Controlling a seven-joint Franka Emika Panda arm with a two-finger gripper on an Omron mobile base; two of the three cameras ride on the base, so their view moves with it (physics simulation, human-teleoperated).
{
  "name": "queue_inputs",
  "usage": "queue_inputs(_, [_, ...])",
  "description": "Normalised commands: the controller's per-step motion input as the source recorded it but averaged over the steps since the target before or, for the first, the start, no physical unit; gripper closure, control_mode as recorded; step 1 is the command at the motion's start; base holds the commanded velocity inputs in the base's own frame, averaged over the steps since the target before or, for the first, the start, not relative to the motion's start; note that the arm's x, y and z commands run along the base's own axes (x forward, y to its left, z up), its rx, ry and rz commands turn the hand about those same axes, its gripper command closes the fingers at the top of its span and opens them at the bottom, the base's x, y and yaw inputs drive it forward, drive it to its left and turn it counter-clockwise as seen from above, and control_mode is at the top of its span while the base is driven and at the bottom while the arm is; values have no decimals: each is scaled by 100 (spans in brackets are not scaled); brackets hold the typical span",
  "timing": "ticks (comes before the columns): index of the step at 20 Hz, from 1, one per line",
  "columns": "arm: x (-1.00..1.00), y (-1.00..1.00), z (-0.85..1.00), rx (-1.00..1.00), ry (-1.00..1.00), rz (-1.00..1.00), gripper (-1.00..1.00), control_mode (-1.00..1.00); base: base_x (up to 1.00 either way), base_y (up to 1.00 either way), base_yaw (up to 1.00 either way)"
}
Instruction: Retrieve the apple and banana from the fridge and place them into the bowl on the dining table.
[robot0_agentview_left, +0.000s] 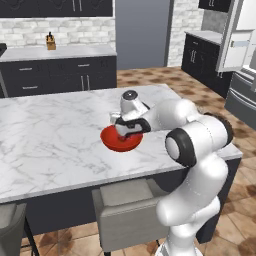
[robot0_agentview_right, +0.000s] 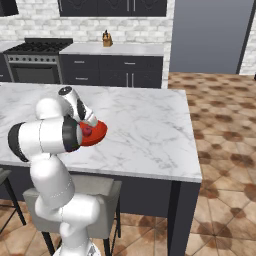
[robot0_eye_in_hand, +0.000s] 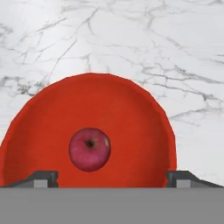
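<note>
On the dining table (robot0_agentview_left: 55, 140), near its front edge and toward the end nearest the fridge, sits the red bowl (robot0_agentview_left: 111, 142). The apple (robot0_eye_in_hand: 89, 149) lies inside it, stem dimple up, on the bowl's floor and apart from the wall all round. Over the bowl hangs the gripper (robot0_eye_in_hand: 112, 177), its jaws spread wide with both tips over the bowl's inside; nothing is between them, and the apple lies loose below. From the right base view the apple (robot0_agentview_right: 87, 131) shows as a dark red spot at the bowl's (robot0_agentview_right: 96, 133) near side, partly hidden by the arm's wrist.

Around the bowl the marble slab is bare. A grey stool (robot0_agentview_left: 127, 212) stands tucked against the table's front edge, right under the bowl's stretch of slab, beside the robot's body. Beyond the table's far edge runs a row of dark cabinets (robot0_agentview_left: 60, 75) with a pale counter, a knife block (robot0_agentview_left: 50, 42) on it and a stove (robot0_agentview_right: 37, 62) at its end. Off the table's right end stands the fridge (robot0_agentview_left: 240, 55), one upper door swung open and white inside.
</note>
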Motion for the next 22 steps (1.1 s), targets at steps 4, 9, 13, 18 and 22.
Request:
queue_inputs(4, [-59, -73, 100, 0, -32, 0, -100, -100, 0, 0, 0])
queue_inputs(9, [-91, -50, 100, 0, -27, 7, -100, -100, 0, 0, 0])
queue_inputs(13, [-100, -23, 100, 0, -7, 26, -100, -100, 0, 0, 0])
queue_inputs(18, [-100, -22, 100, 0, 0, 25, -100, -100, 0, 0, 0])
queue_inputs(22, [-100, -5, 76, 0, 1, 19, -100, -100, 0, 0, 0])
